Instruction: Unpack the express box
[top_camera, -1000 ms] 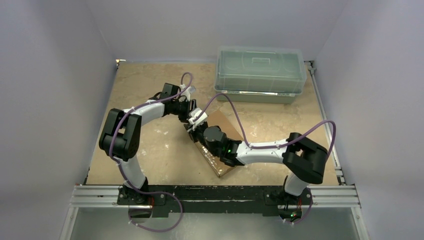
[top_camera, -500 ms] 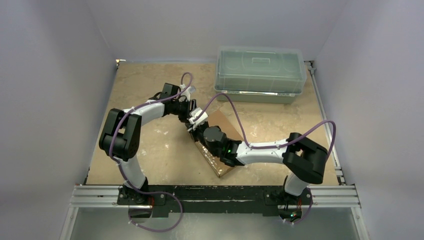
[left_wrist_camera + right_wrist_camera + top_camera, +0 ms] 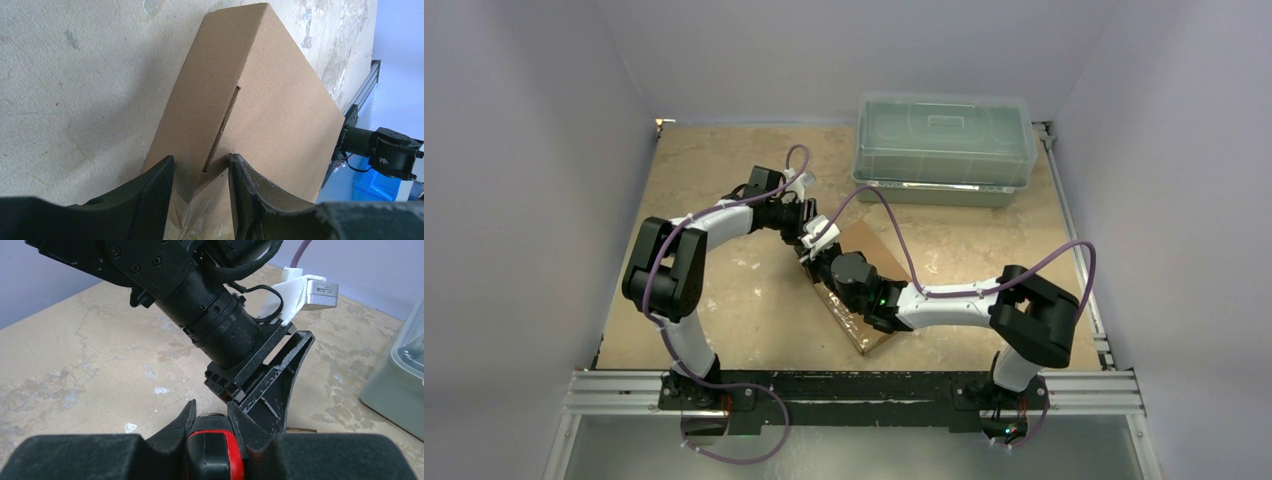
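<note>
Cardboard fills the view ahead of the left claw (image 3: 201, 161): the express box (image 3: 260, 100) lies on the surface (image 3: 75, 100), its near end pinched between narrowly parted fingers. Just behind, the right claw (image 3: 212, 411) clamps a red-and-black tool (image 3: 215, 455), perhaps a cutter. Opening looks underway; next, the tool must reach the flap seam.
</note>
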Controlling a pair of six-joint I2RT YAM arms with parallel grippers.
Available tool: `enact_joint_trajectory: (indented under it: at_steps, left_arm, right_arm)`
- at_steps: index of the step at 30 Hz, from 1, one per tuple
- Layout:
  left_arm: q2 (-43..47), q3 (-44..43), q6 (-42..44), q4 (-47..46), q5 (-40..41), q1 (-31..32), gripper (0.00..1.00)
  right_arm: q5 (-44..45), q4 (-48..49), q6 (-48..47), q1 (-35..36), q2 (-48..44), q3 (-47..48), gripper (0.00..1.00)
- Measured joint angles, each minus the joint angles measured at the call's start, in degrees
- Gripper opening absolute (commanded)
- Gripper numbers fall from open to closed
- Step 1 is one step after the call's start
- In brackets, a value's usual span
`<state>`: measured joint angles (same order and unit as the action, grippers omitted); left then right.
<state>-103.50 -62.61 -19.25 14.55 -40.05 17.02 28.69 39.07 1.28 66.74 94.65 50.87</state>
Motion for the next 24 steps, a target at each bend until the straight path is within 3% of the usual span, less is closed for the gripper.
enact_joint_trajectory:
  at_steps: [24]
  left_arm:
    - [0.0, 0.02, 0.35, 0.0, -0.04, 0.0, 0.42]
  right_arm:
    - [-1.46, 0.17, 0.02, 0.0, 0.59, -0.7, 0.0]
